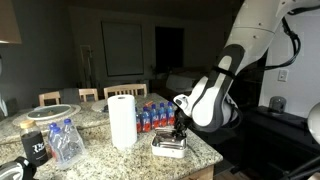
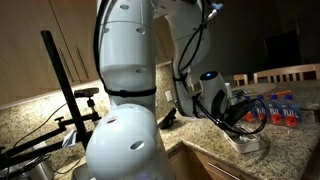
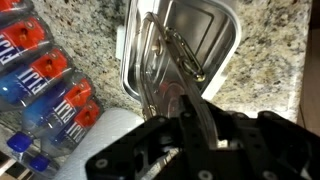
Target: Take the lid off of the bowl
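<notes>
Lid (image 3: pixel 190 40) is held tilted up over the bowl (image 1: pixel 167 152) near the tabletop's (image 3: pixel 275 60) front edge, just beside the paper towel roll (image 1: pixel 122 120). In wrist view it reads as a shiny, rounded-corner panel w/ a thin wire loop (image 3: pixel 185 55) lying across it; the bowl under it shows plainly. Prob. light & stiff but slick, and the bowl below may be fragile, so keep it raised, no sideways drag. Best hold: the wire loop, else pinch a rim edge. Claw (image 1: pixel 180 128) hangs right above the bowl, its jaws closed on the lid. Bottled-water pack (image 3: pixel 45 75) is just behind the lid, white dish (image 1: pixel 55 111) well apart.
</notes>
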### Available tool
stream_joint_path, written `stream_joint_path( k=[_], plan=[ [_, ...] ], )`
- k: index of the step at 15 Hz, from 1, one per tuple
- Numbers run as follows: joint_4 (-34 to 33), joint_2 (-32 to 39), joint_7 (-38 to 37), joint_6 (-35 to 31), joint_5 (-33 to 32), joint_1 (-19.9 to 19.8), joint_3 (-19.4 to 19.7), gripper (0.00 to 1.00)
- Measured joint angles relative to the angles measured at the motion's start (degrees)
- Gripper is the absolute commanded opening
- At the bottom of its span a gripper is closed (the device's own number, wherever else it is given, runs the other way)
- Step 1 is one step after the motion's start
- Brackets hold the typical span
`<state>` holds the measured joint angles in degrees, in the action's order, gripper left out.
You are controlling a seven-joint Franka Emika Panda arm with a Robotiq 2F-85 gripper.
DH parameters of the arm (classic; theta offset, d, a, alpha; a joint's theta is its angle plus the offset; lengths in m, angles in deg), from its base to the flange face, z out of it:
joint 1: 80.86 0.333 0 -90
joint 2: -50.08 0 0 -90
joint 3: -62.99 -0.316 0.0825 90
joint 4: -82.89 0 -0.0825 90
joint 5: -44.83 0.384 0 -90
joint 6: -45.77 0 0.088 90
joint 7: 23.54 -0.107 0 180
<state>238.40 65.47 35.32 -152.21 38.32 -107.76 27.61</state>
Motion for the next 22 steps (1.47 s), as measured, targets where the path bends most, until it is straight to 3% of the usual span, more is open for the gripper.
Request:
stream_joint_path(
  k=[2, 5, 7, 16, 19, 22],
  plan=[
    [-0.4, -0.04, -2.07, 0.06, -0.18, 1.91, 2.54, 0.05],
    [-1.08, 0.17, -9.32, 0.07, -4.13, 11.07, 13.98, 0.05],
    [-1.74, 0.57, -13.6, 0.07, -5.75, 15.53, 19.03, 0.05],
    [-7.69, 0.29, -29.84, 0.26, -8.86, 24.2, 25.99, 0.05],
    [-7.76, -0.45, -34.27, 3.79, -8.87, 22.03, 23.29, 0.05],
    [-7.78, -1.38, -40.1, 8.68, -8.96, 13.73, 13.91, 0.05]
  ],
)
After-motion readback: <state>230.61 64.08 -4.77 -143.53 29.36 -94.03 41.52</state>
